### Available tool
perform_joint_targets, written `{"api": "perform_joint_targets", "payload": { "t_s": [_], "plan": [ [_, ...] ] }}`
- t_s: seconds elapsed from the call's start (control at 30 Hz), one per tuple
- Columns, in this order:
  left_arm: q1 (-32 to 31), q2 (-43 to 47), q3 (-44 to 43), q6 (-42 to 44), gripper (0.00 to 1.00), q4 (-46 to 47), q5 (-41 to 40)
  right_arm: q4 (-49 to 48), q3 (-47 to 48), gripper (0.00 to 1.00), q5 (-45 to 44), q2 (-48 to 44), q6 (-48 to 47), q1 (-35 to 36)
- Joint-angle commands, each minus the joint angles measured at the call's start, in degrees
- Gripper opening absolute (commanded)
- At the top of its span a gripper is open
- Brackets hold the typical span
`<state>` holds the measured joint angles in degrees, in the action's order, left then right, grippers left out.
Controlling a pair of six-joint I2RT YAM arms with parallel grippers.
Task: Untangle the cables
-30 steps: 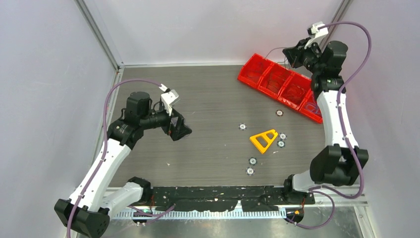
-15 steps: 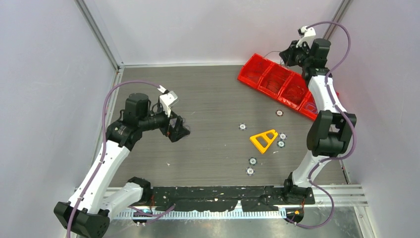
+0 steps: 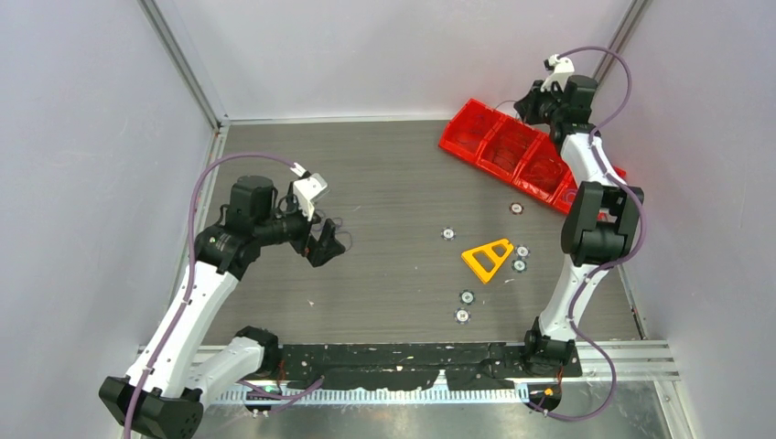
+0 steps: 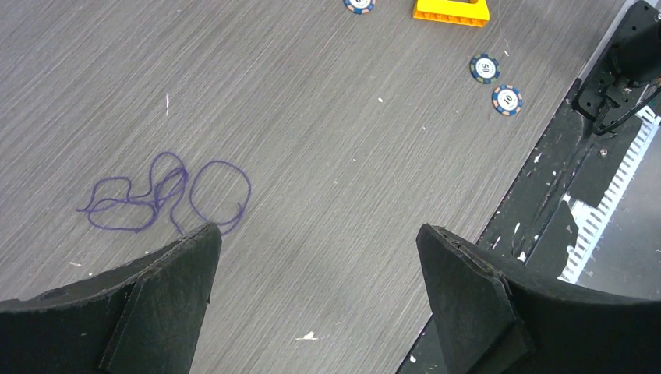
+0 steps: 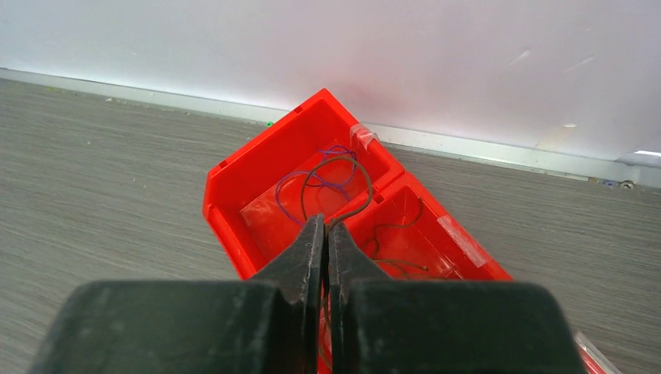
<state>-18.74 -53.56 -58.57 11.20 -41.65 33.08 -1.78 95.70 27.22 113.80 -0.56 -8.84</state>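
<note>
Left of frame, thin purple wire [image 4: 167,195] in curly loops on grey wood-grain tabletop [image 4: 327,132], left gripper [image 4: 318,234] along bottom edge, black fingers spread wide, one tip just beside the wire, round striped chips [image 4: 484,68] and yellow plastic block [image 4: 452,9] upper right

Left wrist cam, 2 readable nos.: upper poker chip [image 4: 485,68] has "50" on its face, lower poker chip [image 4: 507,100] just beside it has "10". Cut-off chip [image 4: 358,4] at top edge: no. illegible. Floor chips [image 3: 466,297] in top ext cam too small to read.
</note>
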Motion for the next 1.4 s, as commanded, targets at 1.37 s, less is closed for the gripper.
{"api": "perform_joint_targets", "payload": {
  "t_s": [1.37],
  "plan": [
    [1.77,1.33,1.32,3.63,0.99,-5.03,-3.91,6.01,11.10,0.05,-2.14,13.61,1.80,2.51]
  ]
}}
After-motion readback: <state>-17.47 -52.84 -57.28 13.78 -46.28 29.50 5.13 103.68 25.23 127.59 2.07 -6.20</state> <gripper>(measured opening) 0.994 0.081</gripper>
